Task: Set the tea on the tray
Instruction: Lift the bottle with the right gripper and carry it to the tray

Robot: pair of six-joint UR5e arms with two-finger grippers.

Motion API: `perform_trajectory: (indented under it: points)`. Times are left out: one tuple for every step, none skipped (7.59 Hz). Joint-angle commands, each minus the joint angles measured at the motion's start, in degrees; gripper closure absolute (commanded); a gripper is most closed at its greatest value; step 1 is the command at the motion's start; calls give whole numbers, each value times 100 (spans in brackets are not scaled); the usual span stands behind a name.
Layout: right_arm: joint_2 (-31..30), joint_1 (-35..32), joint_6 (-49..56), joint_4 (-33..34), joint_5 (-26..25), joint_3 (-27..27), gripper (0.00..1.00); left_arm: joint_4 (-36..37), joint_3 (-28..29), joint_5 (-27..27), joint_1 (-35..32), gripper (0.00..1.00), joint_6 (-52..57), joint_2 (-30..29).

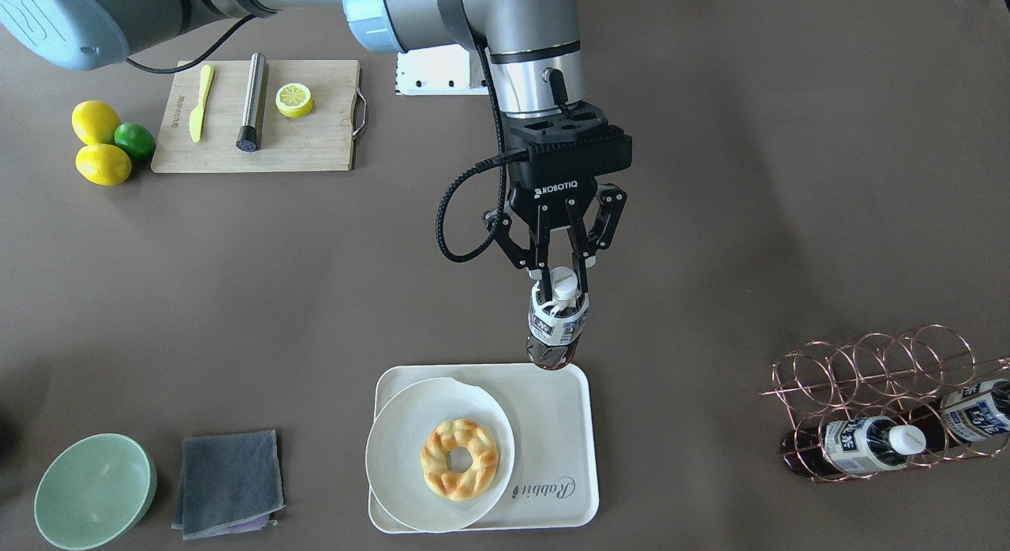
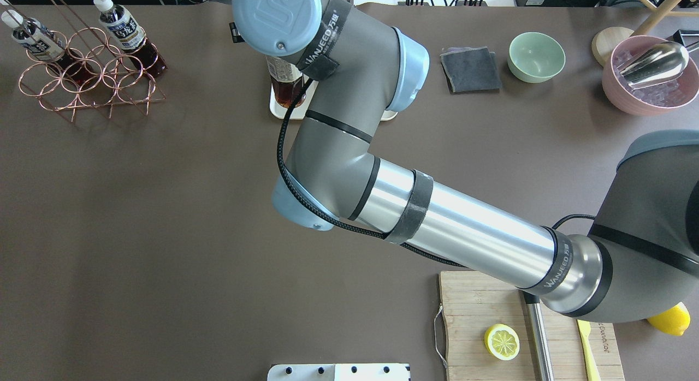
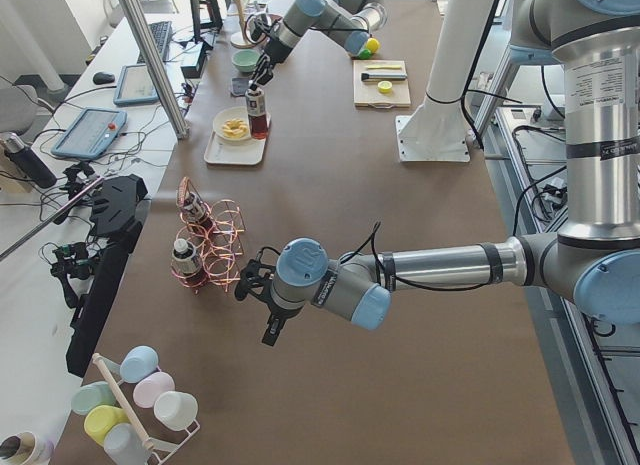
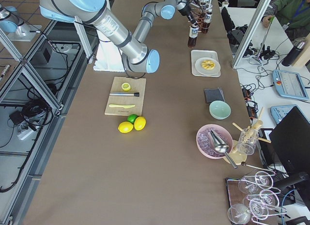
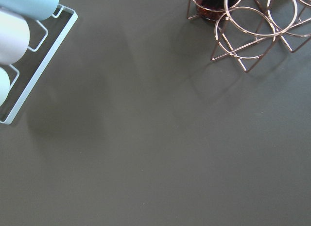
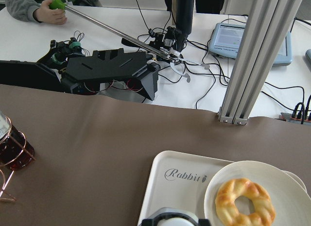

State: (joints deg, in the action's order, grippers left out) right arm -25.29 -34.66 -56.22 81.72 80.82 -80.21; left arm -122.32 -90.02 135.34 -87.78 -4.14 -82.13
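On the bench (image 1: pixel 237 298), taking the front-facing view from its left, the tray (image 1: pixel 552 425) lies with a round plate (image 1: pixel 402 425) covering its left part. A ring doughnut (image 1: pixel 460 459) sits on that plate. The strip along the tray's right side is bare.

Over the tray's far right corner hangs the tea (image 1: pixel 557 326), tilted, its base above the rim. It hangs well clear of the tray. The right tool (image 1: pixel 562 286) is clamped on the bottle's neck at the white cap, one finger on each side.

Further right, well apart, a copper wire rack (image 1: pixel 884 369) holds two like bottles standing in its rings. The left tool (image 3: pixel 270 320) shows only in the left side view, well above the bench near that rack. It is wide open.

The fetching and carrying look done. What seems left is to bring the tea slightly inward over the bare strip, stand it down, let go and lift clear.
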Motion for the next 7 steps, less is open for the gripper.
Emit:
perform_trajectory:
  points:
    - [445,-277,-56,-471,320,1041,100,24,421,115,-73,1,-245,-4]
    - [567,-347,-47,-472,416,1269,100,216,633,115,-64,1,-358,-22]
    - [769,-383,-47,-481,451,1593,100,783,670,107,-64,1,-350,-109]
    - [771,-409,-21,-655,487,1761,100,928,609,89,-64,1,-350,-145]
    - [762,-427,-12,-1005,504,2076,100,1234,643,54,49,1,-342,-206]
    - [771,-427,-4,-1069,505,2219,100,2020,609,45,216,1,-324,-485]
    - [779,-427,-3,-1296,496,2438,100,2507,574,-16,217,1,-315,-671]
